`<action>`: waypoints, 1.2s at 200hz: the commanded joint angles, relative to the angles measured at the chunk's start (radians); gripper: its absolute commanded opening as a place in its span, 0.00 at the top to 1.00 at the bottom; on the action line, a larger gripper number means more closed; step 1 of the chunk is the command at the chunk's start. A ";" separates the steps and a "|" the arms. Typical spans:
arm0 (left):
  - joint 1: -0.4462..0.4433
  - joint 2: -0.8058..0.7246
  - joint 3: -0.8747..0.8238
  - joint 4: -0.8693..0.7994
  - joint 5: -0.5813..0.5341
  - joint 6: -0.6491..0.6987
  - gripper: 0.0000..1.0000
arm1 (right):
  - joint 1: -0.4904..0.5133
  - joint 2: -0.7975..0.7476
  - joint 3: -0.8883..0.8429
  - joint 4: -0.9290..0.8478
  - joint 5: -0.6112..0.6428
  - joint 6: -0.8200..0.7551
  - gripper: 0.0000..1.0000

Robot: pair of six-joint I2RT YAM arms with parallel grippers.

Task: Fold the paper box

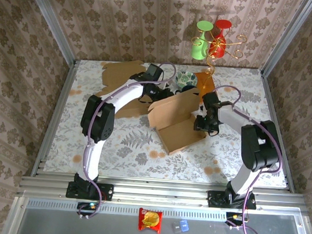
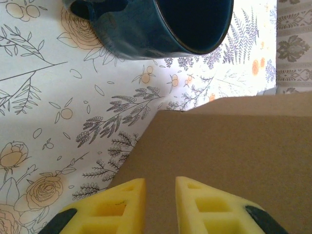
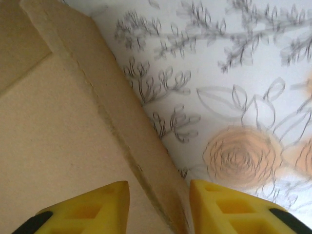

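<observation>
Now — right hand (image 3: 158, 191) apart, straddling paper box (image 3: 58, 146) edge | left hand (image 2: 160, 187) narrowly apart — grip unclear

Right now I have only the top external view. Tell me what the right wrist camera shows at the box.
Observer: The right gripper straddles a raised edge of the paper box. Its jaws are apart, with space left on one side.
Operator: Now report the left wrist.
Observer: The left gripper hovers at a flat box panel with its jaws narrowly apart. I cannot tell whether it grips anything.
Operator: Say what lies beyond it.
Observer: A dark blue mug stands on the floral tablecloth, apart from the panel.
</observation>
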 commanded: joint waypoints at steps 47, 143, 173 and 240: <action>0.016 0.048 0.106 -0.075 0.033 0.066 0.76 | 0.137 -0.214 -0.126 0.067 0.041 0.406 0.62; 0.014 0.064 0.159 -0.113 0.016 0.113 0.76 | 0.061 -0.459 -0.026 0.006 0.061 -0.183 0.44; 0.008 0.069 0.180 -0.138 -0.002 0.127 0.76 | -0.067 -0.471 -0.075 0.115 -0.177 -0.458 0.40; 0.005 0.065 0.198 -0.177 -0.042 0.156 0.76 | -0.179 -0.255 0.108 -0.012 -0.425 -0.791 0.33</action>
